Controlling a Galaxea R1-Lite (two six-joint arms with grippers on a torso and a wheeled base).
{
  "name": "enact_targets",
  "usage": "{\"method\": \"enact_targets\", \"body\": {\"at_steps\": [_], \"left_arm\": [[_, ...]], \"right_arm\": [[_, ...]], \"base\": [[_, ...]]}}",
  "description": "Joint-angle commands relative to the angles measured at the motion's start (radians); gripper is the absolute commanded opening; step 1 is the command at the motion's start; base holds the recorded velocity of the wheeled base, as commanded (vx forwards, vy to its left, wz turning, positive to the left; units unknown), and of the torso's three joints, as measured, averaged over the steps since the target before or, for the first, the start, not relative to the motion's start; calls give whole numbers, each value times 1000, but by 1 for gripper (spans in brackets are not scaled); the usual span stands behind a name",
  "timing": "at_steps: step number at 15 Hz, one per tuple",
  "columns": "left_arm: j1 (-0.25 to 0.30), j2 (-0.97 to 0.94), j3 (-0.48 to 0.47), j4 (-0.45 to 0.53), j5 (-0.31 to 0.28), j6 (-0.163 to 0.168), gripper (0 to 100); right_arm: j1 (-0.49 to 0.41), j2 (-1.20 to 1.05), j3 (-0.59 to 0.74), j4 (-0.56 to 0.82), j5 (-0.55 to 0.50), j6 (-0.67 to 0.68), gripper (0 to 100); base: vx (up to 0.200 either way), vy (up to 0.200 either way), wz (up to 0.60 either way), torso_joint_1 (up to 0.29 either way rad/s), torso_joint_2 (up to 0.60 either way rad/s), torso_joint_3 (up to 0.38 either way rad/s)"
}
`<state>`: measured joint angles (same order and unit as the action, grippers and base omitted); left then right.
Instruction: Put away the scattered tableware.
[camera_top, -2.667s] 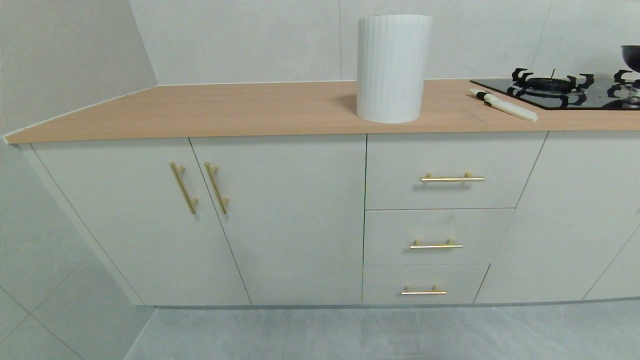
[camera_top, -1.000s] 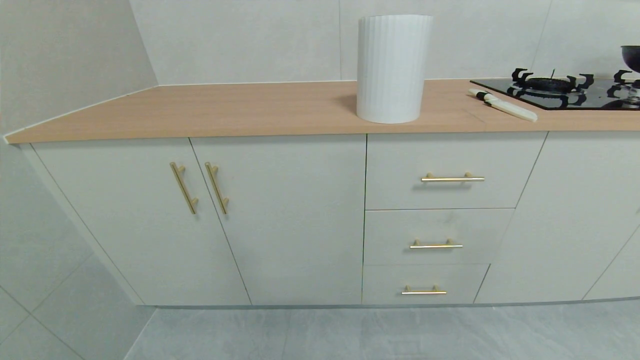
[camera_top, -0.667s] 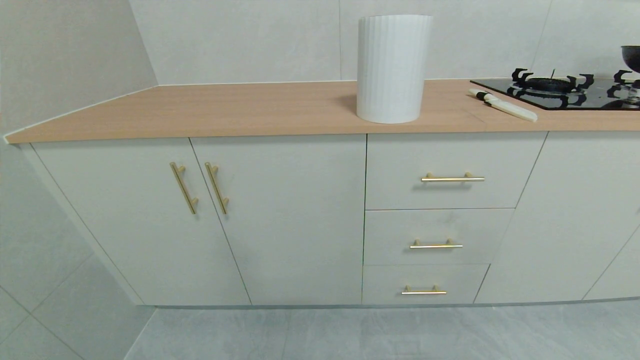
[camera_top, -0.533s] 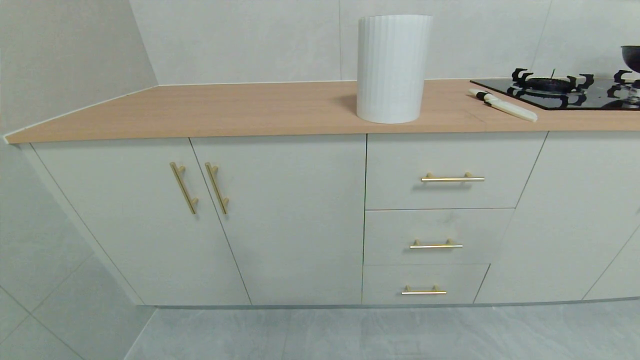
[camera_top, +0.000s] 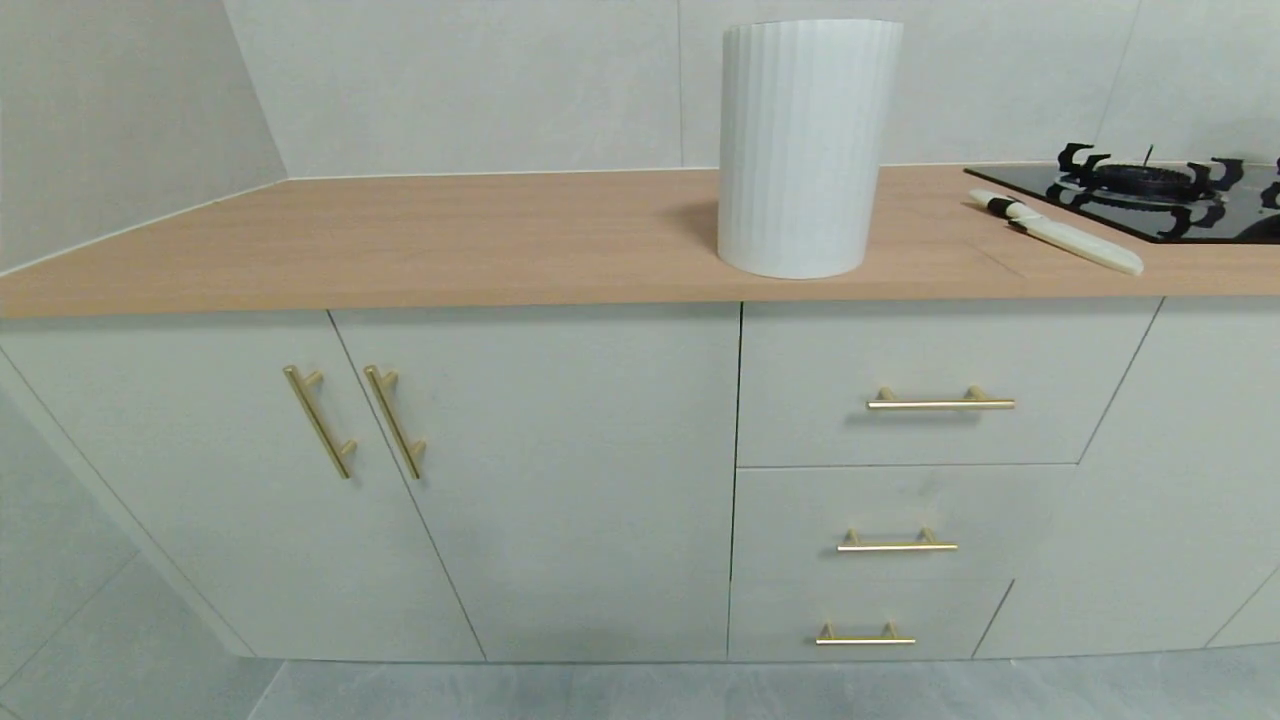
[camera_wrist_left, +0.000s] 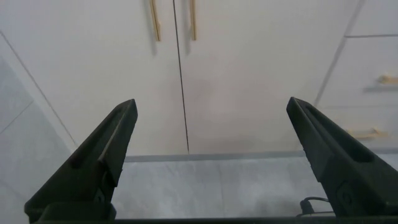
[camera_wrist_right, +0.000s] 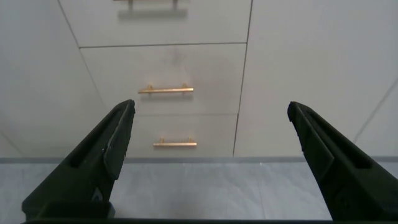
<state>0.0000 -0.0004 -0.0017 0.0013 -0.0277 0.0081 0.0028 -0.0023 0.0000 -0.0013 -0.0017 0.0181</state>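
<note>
You cannot see into the white ribbed container (camera_top: 800, 150): its wall hides whatever it holds, and the hob (camera_top: 1150, 190) runs off the head view's edge. Between the left gripper (camera_wrist_left: 210, 106)'s wide-apart jaws, the two door handles (camera_wrist_left: 155, 22) are cut by the frame edge. Between the right gripper (camera_wrist_right: 210, 106)'s spread jaws, so is the top drawer handle (camera_wrist_right: 149, 2).
</note>
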Motion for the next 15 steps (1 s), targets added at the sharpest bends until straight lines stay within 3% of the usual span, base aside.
{"method": "enact_targets", "body": {"at_steps": [1, 10, 15], "left_arm": [[0, 0, 0, 0, 0, 0, 100], [0, 0, 0, 0, 0, 0, 100], [0, 0, 0, 0, 0, 0, 100]], "right_arm": [[0, 2, 0, 0, 0, 0, 100], [0, 2, 0, 0, 0, -1, 100], [0, 2, 0, 0, 0, -3, 100]], "base": [[200, 0, 0, 2, -2, -2], [200, 0, 0, 3, 1, 3], [0, 0, 0, 0, 0, 0]]}}
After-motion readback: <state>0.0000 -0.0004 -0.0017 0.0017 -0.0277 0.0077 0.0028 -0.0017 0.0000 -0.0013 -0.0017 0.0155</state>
